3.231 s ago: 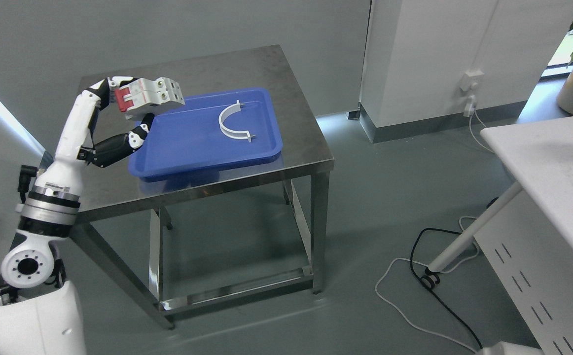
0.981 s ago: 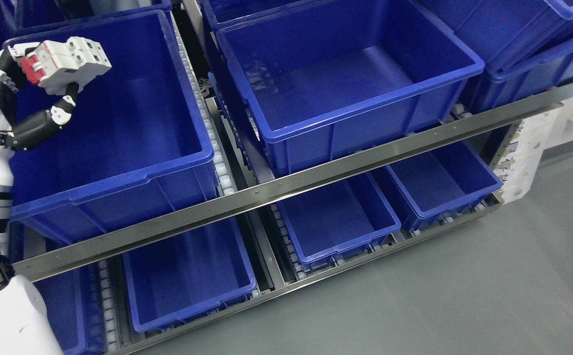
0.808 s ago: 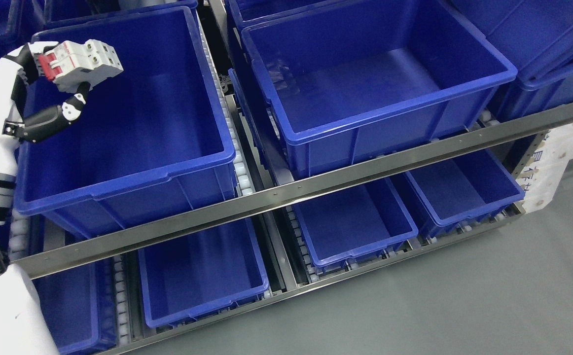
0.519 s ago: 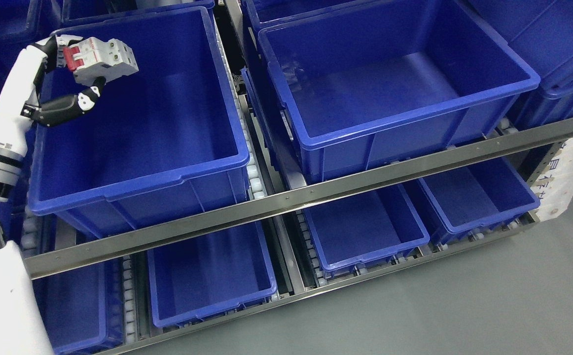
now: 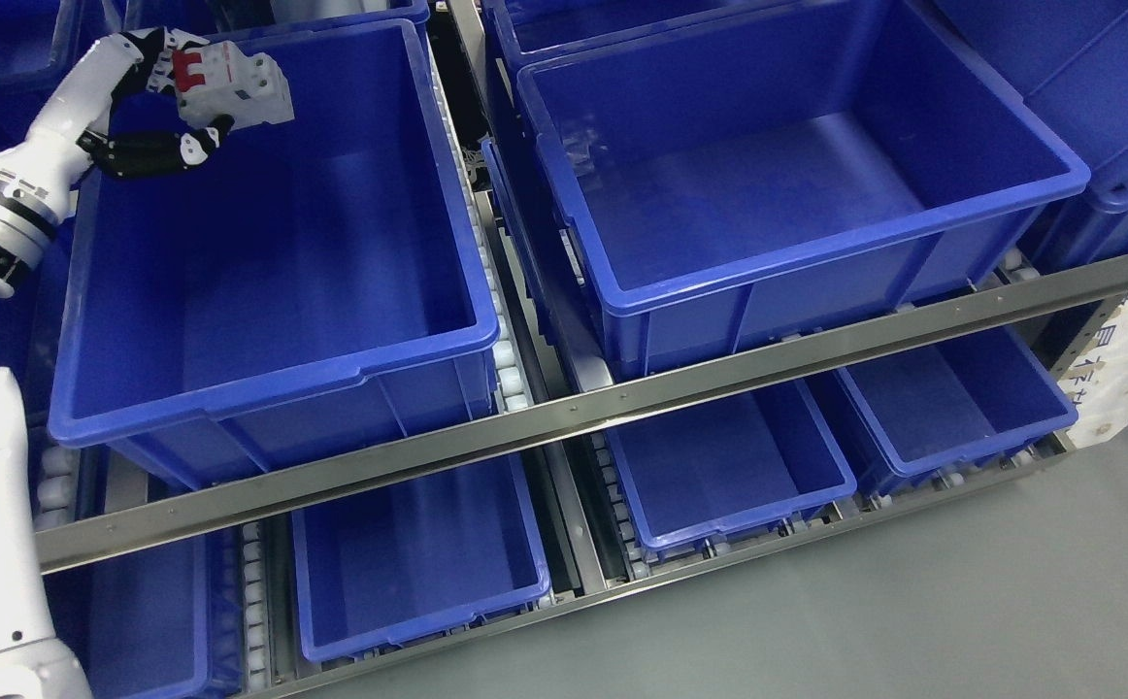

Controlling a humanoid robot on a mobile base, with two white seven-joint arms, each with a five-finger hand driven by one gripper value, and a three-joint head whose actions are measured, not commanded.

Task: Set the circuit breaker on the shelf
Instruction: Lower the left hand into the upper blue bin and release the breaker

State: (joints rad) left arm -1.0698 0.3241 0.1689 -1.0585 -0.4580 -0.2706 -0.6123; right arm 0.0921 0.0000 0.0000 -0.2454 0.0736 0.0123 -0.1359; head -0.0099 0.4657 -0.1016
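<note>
Holding circuit breaker (image 5: 234, 85) in my left hand (image 5: 161, 107), fingers curled round its white body, above far-left corner of the big blue bin (image 5: 263, 374) | feels rigid, blocky, smooth plastic, likely slippery | grip the flat sides, clear of red switch.

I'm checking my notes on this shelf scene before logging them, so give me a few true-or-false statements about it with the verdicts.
1. The left hand grips the circuit breaker. True.
2. The circuit breaker lies on the floor of the big bin. False: it is held up over the far left corner of the big left bin.
3. The big right bin holds several parts. False: nothing shows inside it.
4. Smaller blue bins sit on the level below the metal rail. True.
5. The breaker's switch is green. False: it is red.
</note>
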